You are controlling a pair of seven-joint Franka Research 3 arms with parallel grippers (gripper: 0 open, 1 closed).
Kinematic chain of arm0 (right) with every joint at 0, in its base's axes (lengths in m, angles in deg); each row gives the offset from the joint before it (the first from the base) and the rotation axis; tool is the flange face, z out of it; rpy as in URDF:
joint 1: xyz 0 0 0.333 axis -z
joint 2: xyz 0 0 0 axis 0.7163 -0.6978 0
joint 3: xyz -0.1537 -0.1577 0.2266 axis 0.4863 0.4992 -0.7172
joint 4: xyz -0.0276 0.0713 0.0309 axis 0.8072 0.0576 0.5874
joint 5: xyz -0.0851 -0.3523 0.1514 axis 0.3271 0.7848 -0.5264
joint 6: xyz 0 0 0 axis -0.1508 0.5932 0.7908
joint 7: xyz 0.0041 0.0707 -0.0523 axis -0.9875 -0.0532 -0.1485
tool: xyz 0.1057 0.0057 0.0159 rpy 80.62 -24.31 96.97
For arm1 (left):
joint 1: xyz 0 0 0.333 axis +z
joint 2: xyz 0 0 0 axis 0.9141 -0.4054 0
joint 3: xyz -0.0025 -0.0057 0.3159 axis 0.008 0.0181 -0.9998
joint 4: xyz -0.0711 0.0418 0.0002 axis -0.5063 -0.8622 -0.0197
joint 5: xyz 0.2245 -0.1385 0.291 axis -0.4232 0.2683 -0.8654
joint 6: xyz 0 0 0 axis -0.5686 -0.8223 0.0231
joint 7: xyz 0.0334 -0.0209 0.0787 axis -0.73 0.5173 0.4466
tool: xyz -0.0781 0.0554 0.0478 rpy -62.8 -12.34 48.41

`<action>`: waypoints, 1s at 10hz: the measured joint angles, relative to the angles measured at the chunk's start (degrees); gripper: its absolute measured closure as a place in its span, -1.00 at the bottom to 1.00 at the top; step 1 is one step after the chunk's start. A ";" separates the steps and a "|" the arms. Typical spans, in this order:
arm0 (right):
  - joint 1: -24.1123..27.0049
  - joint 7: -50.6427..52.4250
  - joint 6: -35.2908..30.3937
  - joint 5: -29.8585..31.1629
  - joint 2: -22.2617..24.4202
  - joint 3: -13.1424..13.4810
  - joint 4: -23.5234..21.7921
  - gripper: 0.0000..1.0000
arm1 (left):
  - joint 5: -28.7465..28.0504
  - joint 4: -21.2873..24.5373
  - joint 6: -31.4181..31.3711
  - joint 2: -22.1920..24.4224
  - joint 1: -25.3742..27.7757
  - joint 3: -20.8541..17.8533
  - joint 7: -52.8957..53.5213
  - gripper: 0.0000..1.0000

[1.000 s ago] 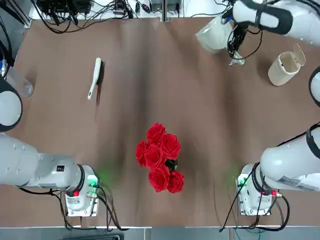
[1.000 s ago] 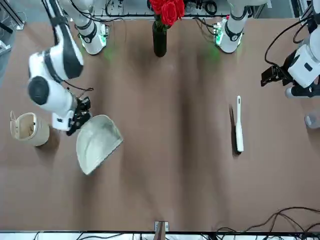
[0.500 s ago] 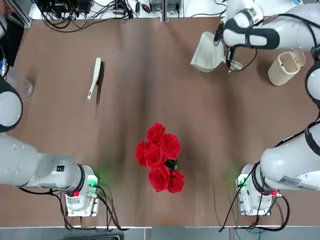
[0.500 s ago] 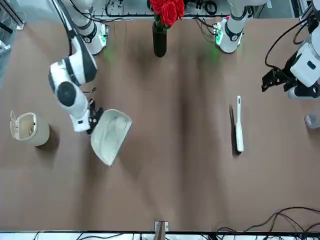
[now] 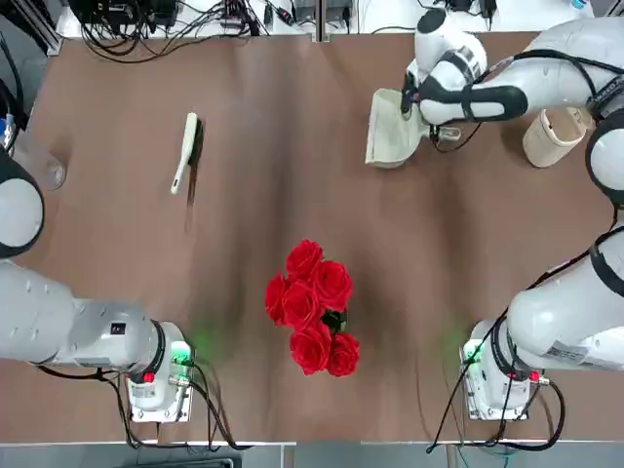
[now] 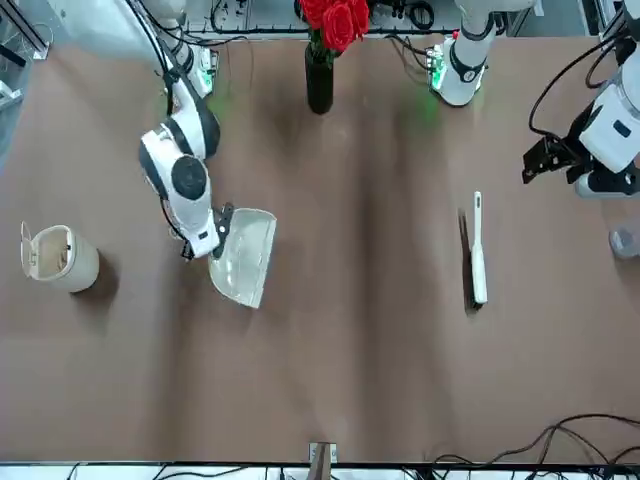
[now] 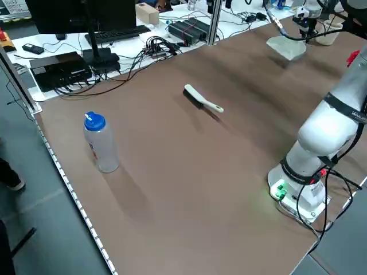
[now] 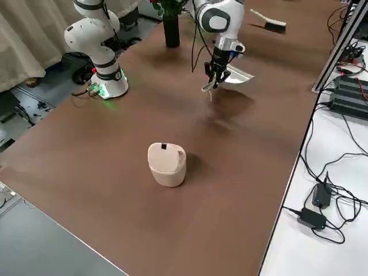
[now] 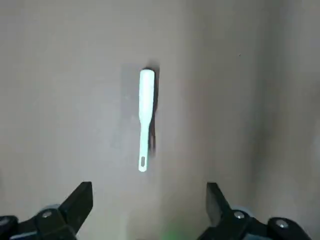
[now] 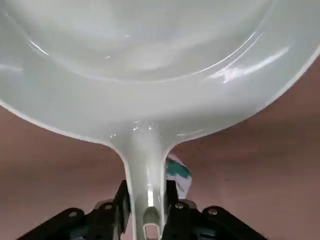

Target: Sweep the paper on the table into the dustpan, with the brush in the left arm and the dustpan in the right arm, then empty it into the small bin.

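Observation:
My right gripper (image 6: 216,236) is shut on the short handle of the cream dustpan (image 5: 392,128), holding it well above the table (image 5: 292,195) at the far right. The right wrist view shows the jaws clamped on the handle of the dustpan (image 10: 150,75). The white brush (image 5: 184,151) with dark bristles lies on the table at the far left, untouched. My left gripper (image 6: 541,163) hovers open above the table's left edge, and the brush (image 9: 145,120) lies ahead of its spread fingers (image 9: 80,200). The small bin (image 5: 554,131) stands at the far right with its lid up. The paper is partly in view.
A vase of red roses (image 5: 313,307) stands in the middle of the table near the arms' bases. A clear bottle with a blue cap (image 7: 100,142) stands at the table's left edge. Cables and boxes lie beyond the far edge.
My right arm has carried the dustpan away from the bin toward the table's middle, turning it as it went. The left arm and the brush have not moved.

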 joint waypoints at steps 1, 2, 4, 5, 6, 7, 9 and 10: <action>-0.13 -0.72 0.08 0.69 -0.80 -0.09 -0.52 0.36 | 0.00 0.00 0.00 0.00 -0.27 0.02 -0.03 -1.00; -0.44 -2.62 0.11 1.96 -1.55 -0.19 -1.10 0.36 | 0.00 0.00 0.00 0.00 -0.31 0.06 -0.07 -1.00; -1.82 -6.65 0.24 4.83 -3.23 -0.30 -1.89 0.36 | 0.00 -0.01 0.00 -0.01 0.10 -0.16 -0.15 -1.00; -2.78 -7.42 0.25 5.44 -3.79 -0.32 -2.02 0.36 | 0.00 -0.01 0.00 -0.01 0.45 -0.26 -0.14 -1.00; -3.28 -7.87 0.18 7.17 -4.03 -0.36 -2.03 0.36 | 0.00 -0.03 0.00 -0.01 0.57 -0.28 -0.13 -1.00; -3.21 -7.97 -0.10 9.45 -4.07 -0.29 -2.06 0.36 | 0.00 -0.18 0.00 -0.01 0.49 -0.19 -0.13 -1.00; -2.12 -7.95 -0.38 12.96 -4.17 0.03 -2.55 0.36 | 0.00 -0.49 0.75 -0.01 0.48 -0.10 -0.10 -1.00; -1.69 -7.71 -0.38 13.92 -4.35 0.09 -2.87 0.36 | 0.00 -0.52 0.79 -0.01 0.54 -0.26 -0.08 -1.00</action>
